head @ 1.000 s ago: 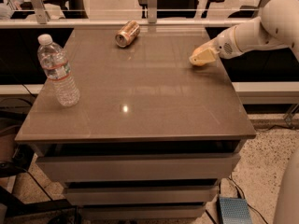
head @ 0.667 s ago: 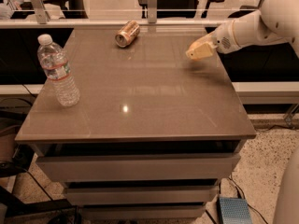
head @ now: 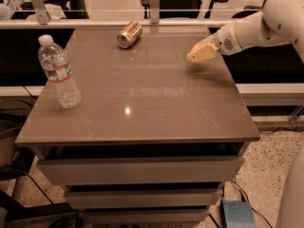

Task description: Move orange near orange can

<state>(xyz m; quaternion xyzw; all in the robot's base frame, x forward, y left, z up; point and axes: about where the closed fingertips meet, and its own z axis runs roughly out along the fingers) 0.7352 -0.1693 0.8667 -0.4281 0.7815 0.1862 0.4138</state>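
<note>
Item 1: the gripper point(head: 201, 53), pale yellow and mounted on a white robot arm point(head: 266, 25), reaches in from the right. It hangs just above the right rear part of the table and casts a shadow on the surface beneath it. Whether the gripper is spread or pressed together cannot be told.

Item 2: the small round orange cannot be made out. Whether it sits inside the gripper cannot be told.

Item 3: the orange-copper metallic drink can point(head: 129, 34) lies on its side near the far edge of the table, left of centre. Its silver end is turned toward the front left. It is well apart from the gripper, with only bare table top between the two.

Item 4: a clear plastic water bottle with a white cap point(head: 59, 72) stands upright near the left edge, well apart from both can and gripper.

Item 5: the grey-brown table point(head: 142, 127) has drawers below. A blue ridged object point(head: 237, 215) lies on the speckled floor at its right front corner.
</note>
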